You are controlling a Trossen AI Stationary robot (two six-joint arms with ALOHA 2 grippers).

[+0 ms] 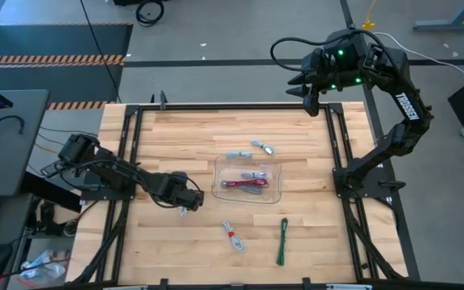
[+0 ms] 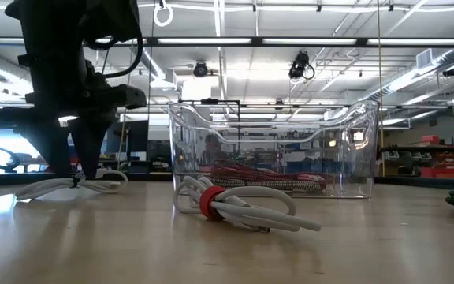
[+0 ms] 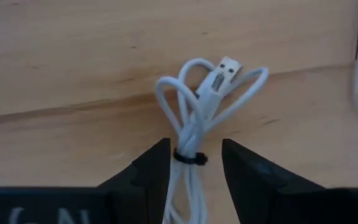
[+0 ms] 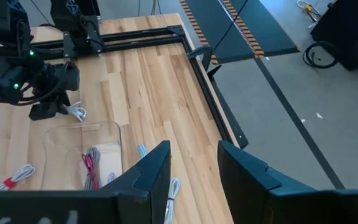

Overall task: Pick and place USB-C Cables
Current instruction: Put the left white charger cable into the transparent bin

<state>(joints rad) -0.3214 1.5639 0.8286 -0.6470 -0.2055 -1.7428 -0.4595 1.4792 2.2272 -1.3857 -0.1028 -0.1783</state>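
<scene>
One word, TROSSEN, marks the right arm (image 1: 407, 107); left claw (image 3: 194, 163) straddles a white cable (image 3: 205, 93), fingers apart.

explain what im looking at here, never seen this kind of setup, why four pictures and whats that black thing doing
These are four cameras on one moment: one overhead, one at table height, one on each robot wrist. Two dark robot arms work at a wooden table. The left gripper is down at the table beside the clear plastic tray, its open fingers straddling a white cable and closing on it; its wrist camera shows that close up. The right gripper waits raised over the table's far edge, open and empty. The tray holds a dark red cable. Other bundled cables lie loose, such as a green one and a white one with a red tie.
</scene>
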